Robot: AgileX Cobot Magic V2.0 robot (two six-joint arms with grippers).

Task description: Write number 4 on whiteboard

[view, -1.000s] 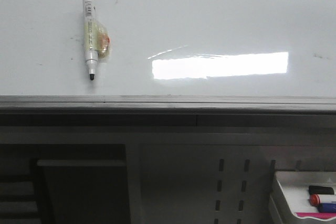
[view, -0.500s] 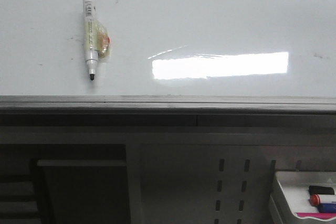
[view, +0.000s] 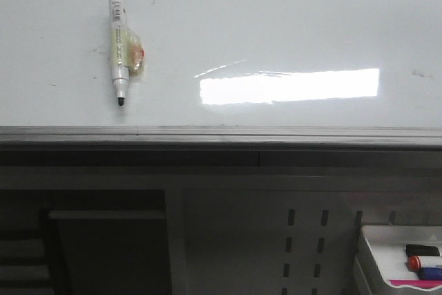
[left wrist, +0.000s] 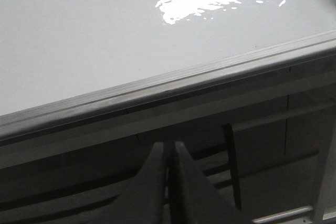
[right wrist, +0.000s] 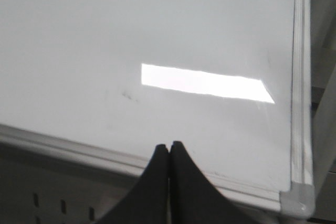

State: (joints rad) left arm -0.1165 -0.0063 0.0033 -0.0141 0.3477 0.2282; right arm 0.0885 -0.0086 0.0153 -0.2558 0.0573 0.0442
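Nothing is written yet, so the step in hand looks like fetching the marker (view: 120, 50) that lies uncapped on the whiteboard (view: 290, 25), toward its left side, tip pointing at the near grey rail. To do that well, I'd say the left tool (left wrist: 168, 153) should open wide, come down over the barrel's taped middle rather than the tip, and grip squarely so the pen won't twist when pressed to write. Both tools are clenched with nothing between the fingers: the left sits below the board's edge rail, the right tool (right wrist: 169, 153) hangs over the near right corner. The board is glossy white, lightly smudged, with a bright rectangular glare across its right half.
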